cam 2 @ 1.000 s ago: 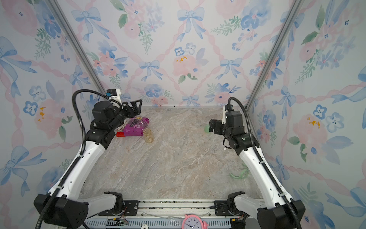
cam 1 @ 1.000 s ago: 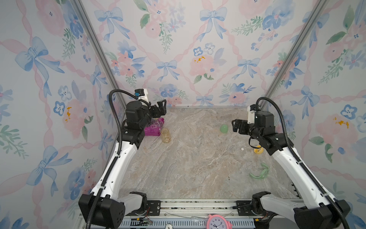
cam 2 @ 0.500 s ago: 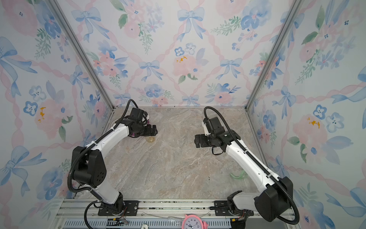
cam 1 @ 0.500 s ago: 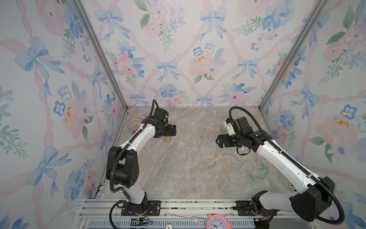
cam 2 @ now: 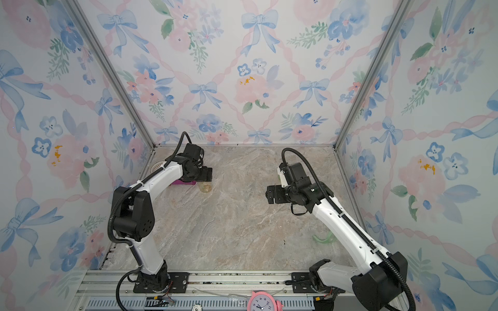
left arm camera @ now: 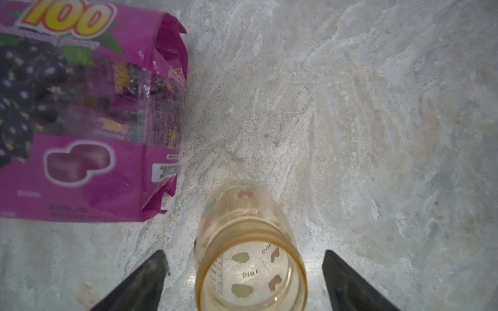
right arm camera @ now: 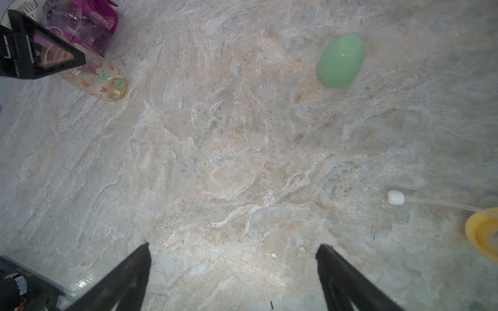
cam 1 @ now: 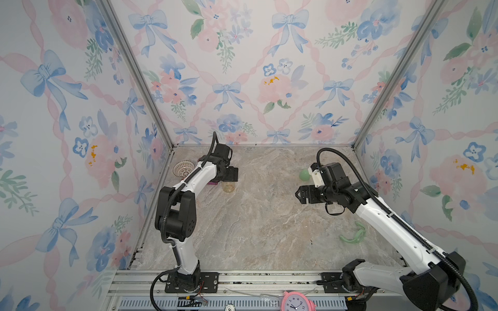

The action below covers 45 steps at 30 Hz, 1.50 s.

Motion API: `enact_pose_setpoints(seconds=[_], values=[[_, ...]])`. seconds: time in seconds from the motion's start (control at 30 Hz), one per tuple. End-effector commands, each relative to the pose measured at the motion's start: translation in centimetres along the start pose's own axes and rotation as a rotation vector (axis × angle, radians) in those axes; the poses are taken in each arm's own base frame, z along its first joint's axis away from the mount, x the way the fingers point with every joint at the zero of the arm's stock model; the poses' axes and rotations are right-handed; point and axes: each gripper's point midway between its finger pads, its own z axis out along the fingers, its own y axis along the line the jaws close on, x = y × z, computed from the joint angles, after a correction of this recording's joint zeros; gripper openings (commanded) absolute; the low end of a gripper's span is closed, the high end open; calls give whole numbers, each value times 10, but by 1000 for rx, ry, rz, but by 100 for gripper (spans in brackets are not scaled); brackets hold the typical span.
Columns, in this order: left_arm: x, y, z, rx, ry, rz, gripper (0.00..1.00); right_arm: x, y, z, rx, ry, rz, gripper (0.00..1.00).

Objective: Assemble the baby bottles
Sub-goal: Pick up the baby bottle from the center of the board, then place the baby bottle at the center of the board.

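- Nearest the front rail, the pale green two-handled ring [cam 1: 351, 234] lies flat on the marble table [cam 1: 256, 229], just beside the right arm and well apart from every other part.
- At mid-depth the right gripper [cam 1: 298, 194] hovers over bare table, jaws spread wide and empty.
- The yellow collar [right arm camera: 482, 237] shows at the edge of the right wrist view. A thin clear tube [right arm camera: 436, 203] runs from it to a white plug [right arm camera: 396, 198]. In both top views the arm hides the collar.
- Further back the pale green dome cap [cam 1: 304, 175] sits alone.
- Toward the back left, the amber-tinted jar body [left arm camera: 242, 215] stands upright with its open mouth facing the left gripper [left arm camera: 244, 252]. The jaws straddle the mouth end with table showing on both sides, so the claw is released and nothing is grasped yet.
- All four parts lie separate, so I judge that no joining has begun.
- Risk: the jar is round, smooth and free to tip over. If one finger meets it first, it could turn or slide out of the jaws.
- Risk: the purple snack packet [left arm camera: 89, 121] lies just beside the jar. A sideways nudge could push the jar against it, or a finger could catch its crinkled edge.
- Risk: a pinch close to the rim may tip the jar when it is lifted.
- Farthest back, the white lattice basket [cam 1: 183, 168] sits by the wall behind the left arm.
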Motion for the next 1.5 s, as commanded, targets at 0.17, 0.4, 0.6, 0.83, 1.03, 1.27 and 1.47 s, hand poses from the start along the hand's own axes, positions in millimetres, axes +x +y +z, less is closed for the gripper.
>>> enact_pose_setpoints(seconds=[0.17,0.4,0.6,0.83,1.03,1.27,1.47], values=[[11,-3,26,-3,75,38,71,2,4,-4,-15,-5,4,96],[21,-23,12,64,80,74,38,4,-10,-9,50,-8,9,96],[57,-157,-51,356,81,304,31,56,-90,-31,273,128,398,96],[166,-259,-52,376,179,640,28,151,-133,-57,387,213,732,96],[185,-279,-38,337,169,714,32,166,-163,-40,447,168,951,98],[189,-286,-34,353,141,706,74,190,-190,-8,536,173,1095,99],[166,-288,-61,374,53,657,98,211,-199,5,533,230,1175,94]])
